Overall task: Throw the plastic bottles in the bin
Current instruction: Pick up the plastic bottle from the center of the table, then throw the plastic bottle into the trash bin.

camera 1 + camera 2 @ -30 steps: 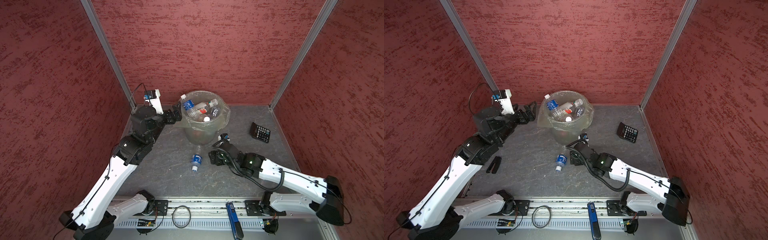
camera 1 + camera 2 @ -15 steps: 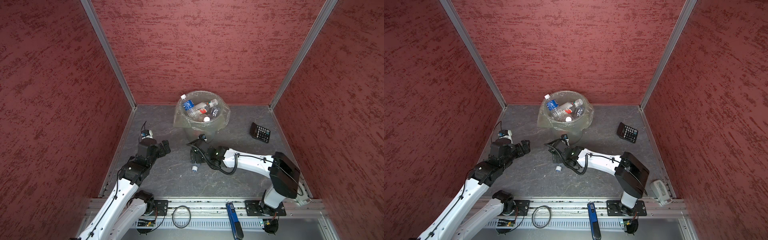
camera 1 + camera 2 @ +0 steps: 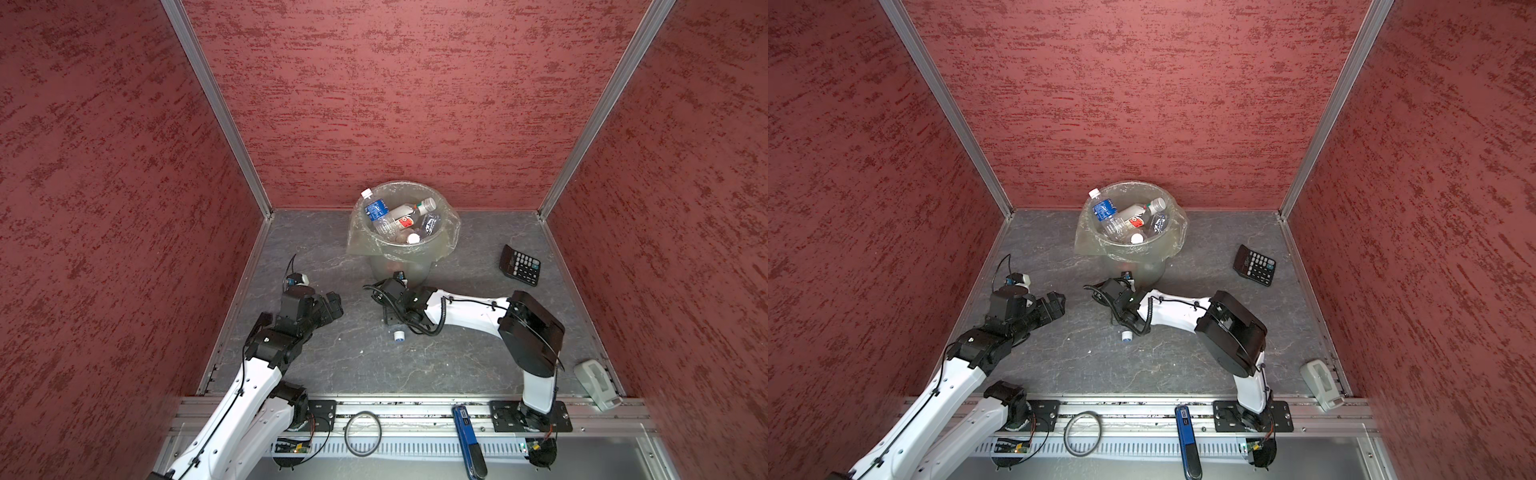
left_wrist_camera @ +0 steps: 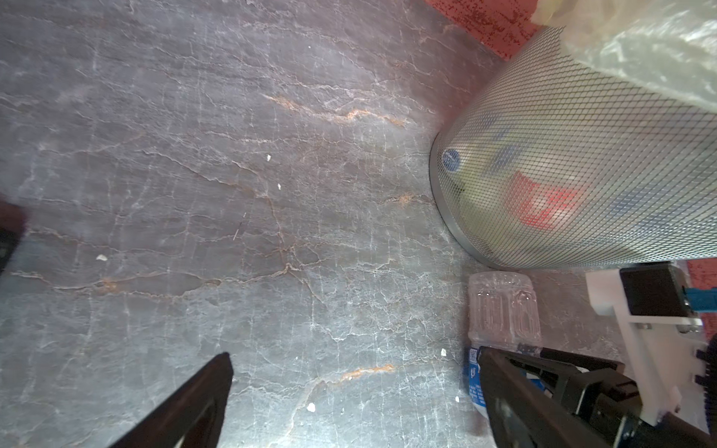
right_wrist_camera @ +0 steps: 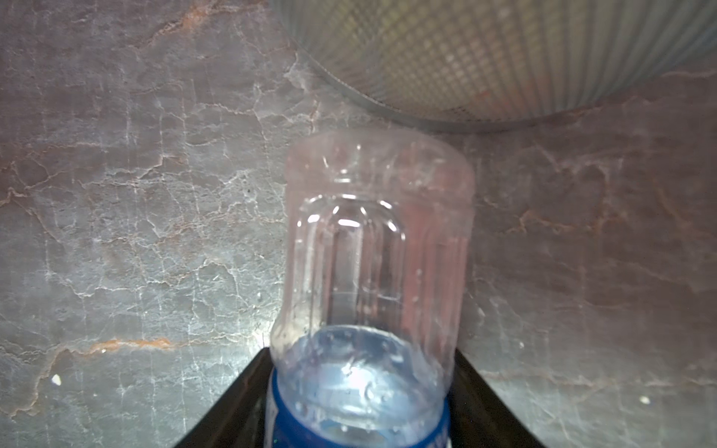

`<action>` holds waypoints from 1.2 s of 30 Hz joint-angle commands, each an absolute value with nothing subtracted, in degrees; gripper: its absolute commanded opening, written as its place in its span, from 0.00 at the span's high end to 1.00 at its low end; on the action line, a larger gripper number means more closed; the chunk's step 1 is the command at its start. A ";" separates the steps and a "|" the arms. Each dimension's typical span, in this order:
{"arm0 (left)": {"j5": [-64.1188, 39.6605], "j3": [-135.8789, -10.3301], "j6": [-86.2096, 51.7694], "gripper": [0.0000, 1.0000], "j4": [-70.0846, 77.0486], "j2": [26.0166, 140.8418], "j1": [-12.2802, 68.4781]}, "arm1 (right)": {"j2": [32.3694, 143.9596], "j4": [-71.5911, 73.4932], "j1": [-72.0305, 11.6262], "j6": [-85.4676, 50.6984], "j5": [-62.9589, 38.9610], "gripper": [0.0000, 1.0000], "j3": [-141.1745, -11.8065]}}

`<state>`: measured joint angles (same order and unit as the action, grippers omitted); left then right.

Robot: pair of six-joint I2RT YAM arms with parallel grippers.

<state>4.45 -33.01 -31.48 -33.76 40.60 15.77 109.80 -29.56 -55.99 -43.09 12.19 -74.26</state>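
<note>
Here we saw the right arm (image 3: pixel 469 309) stretched low, jaws closing around the blue-labelled bottle (image 5: pixel 372 252) beside the bin (image 3: pixel 415 264); left arm (image 3: pixel 257 374) bent, jaws apart.

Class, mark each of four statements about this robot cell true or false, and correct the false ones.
1. The calculator is in the bin. False: the calculator lies on the floor, apart from the bin.
2. The left gripper is open and empty. True.
3. The right gripper straddles a bottle lying on the floor. True.
4. The bin holds nothing. False: several bottles lie in it.
</note>
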 commanded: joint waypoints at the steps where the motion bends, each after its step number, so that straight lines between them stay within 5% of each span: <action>1: 1.45 -32.39 -32.46 0.00 -31.48 40.91 15.03 | 108.96 -32.14 -55.89 -42.47 11.75 0.47 -72.38; 3: 1.01 -32.10 -32.77 0.01 -31.34 40.96 15.03 | 104.90 -31.09 -56.47 -42.48 12.96 0.54 -69.86; 21: -6.52 -28.36 -31.72 0.01 -25.58 43.41 18.14 | 57.16 -44.17 -74.16 -45.38 40.03 0.53 -61.96; 29: -4.44 -29.26 -29.97 0.01 -26.23 42.99 21.95 | 63.45 -45.21 -72.86 -29.06 50.97 0.49 -81.07; 36: -3.80 -28.45 -31.18 0.01 -25.47 42.82 23.36 | 77.06 -36.74 -54.85 -16.11 40.06 0.46 -97.76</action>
<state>-4.40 -28.42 -31.20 -26.89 43.42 22.90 71.90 -41.43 -61.65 -23.46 44.40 -92.44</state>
